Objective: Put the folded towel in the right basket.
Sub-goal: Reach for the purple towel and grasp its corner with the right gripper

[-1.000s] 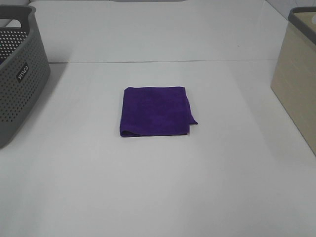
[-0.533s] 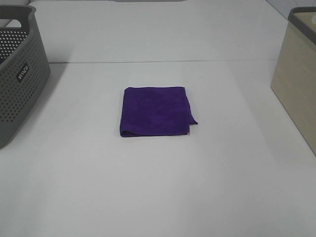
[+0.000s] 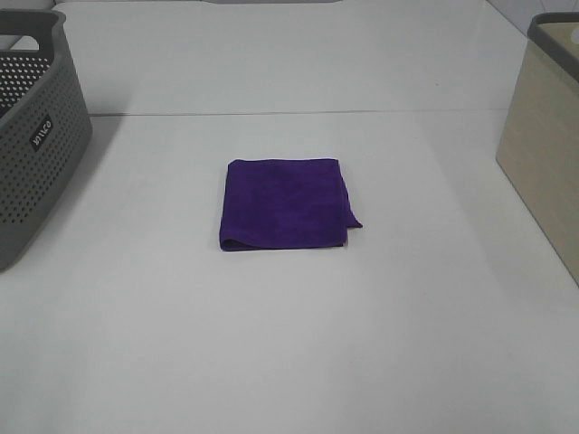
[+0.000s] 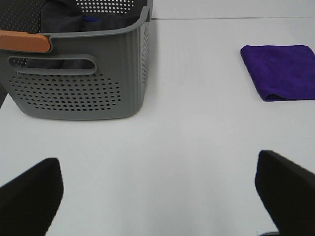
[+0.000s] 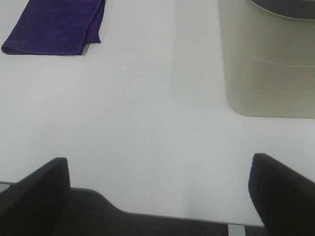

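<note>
The folded purple towel [image 3: 286,204] lies flat in the middle of the white table [image 3: 289,344]. It also shows in the left wrist view [image 4: 280,77] and the right wrist view [image 5: 56,25]. The right basket [image 3: 545,136] is beige with a dark rim and stands at the table's right edge; it also shows in the right wrist view [image 5: 268,59]. Neither gripper shows in the exterior view. My left gripper [image 4: 157,196] is open and empty, well short of the towel. My right gripper [image 5: 160,196] is open and empty over the table's near edge.
A grey perforated basket [image 3: 32,136] stands at the left edge of the table. In the left wrist view [image 4: 78,64] it holds dark cloth and has an orange handle piece.
</note>
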You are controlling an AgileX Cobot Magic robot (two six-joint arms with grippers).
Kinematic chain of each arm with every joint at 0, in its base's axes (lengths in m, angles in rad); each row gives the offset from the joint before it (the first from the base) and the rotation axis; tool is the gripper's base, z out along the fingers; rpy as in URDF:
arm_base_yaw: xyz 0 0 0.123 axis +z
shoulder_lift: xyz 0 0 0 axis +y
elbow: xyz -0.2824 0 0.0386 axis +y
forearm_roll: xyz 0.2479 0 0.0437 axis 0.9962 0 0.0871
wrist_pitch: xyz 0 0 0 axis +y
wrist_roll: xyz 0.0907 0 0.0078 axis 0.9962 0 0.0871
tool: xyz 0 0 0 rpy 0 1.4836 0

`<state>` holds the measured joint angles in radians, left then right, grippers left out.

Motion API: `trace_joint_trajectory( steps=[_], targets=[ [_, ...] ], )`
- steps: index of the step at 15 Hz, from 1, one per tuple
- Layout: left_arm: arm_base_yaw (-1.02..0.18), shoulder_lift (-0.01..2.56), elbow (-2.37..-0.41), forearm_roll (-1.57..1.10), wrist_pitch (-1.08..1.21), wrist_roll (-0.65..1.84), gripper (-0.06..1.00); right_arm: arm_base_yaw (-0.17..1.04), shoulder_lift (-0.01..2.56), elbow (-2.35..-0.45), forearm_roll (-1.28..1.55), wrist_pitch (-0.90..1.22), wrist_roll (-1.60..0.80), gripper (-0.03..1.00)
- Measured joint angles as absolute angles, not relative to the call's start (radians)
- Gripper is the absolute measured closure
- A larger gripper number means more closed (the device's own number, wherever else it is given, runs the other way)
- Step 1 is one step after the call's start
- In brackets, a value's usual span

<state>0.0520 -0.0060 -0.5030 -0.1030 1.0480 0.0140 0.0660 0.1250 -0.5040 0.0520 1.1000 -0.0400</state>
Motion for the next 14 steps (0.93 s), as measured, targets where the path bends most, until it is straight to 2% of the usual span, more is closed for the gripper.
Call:
trace_joint_trajectory(
  steps=[7,11,14],
  targets=[
    [0.052,-0.006,-0.503,-0.103,1.048,0.014,-0.05,0.066,0.858,-0.924,0.153,1.133,-0.04,0.02],
    [0.052,-0.006,-0.503,-0.103,1.048,0.014,-0.05,0.066,1.062,-0.935,0.252,1.142,-0.045,0.02],
    [0.052,-0.006,-0.503,-0.104,1.048,0.014,-0.05,0.066,1.238,-1.036,0.262,1.13,-0.049,0.02]
  ],
)
